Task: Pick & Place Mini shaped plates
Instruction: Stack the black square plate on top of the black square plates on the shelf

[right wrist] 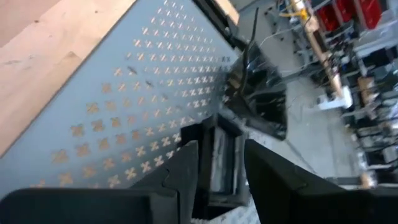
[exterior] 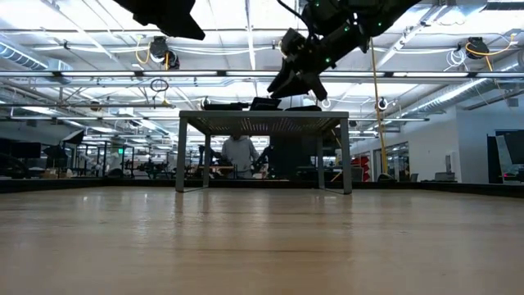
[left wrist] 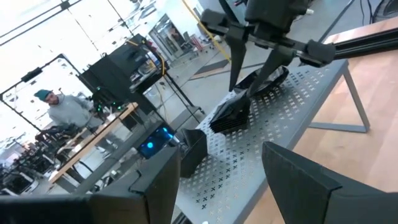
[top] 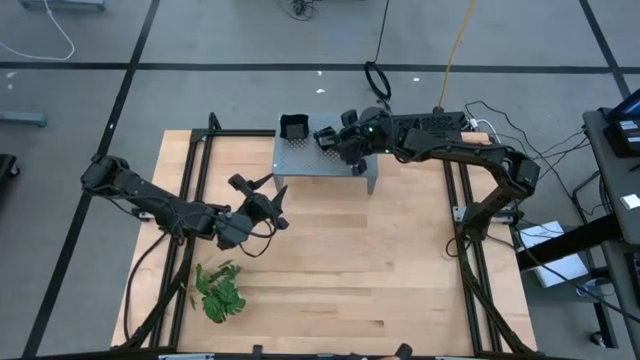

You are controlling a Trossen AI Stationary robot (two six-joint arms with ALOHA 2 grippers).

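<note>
- At the top middle of the high view, the grey metal stand [top: 325, 158] is sitting on the wooden table [top: 330, 260], close to the table's far edge.
- Near the upper left corner of the stand, one black mini plate [top: 294, 127] is resting by itself; it is looking square, with raised sides.
- A bit to the right of it, more mini plates [left wrist: 239, 112] are sitting together in a small dark stack on the stand's top, full of little cross-shaped holes.
- The right gripper [top: 330, 136] is hanging right over that stack, reaching in from the right side of the high view.
- In the left wrist view, its two fingers [left wrist: 237, 57] are pointing down at the stack, one on each side, with a gap between them. They are standing partly spread, and I cannot tell if they are touching a plate.
- In the right wrist view, a shiny black plate [right wrist: 258, 96] is leaning up on its edge just past the dark fingers.
- The left gripper [top: 262, 208] is waiting at the middle left of the high view, above the bare wood, with its fingers spread wide and nothing between them.
- In the lower left of the high view, a green leafy sprig [top: 219, 292] is lying on the table.
- In the low view, a person [exterior: 239, 153] is showing far back in the room, under the stand.
</note>
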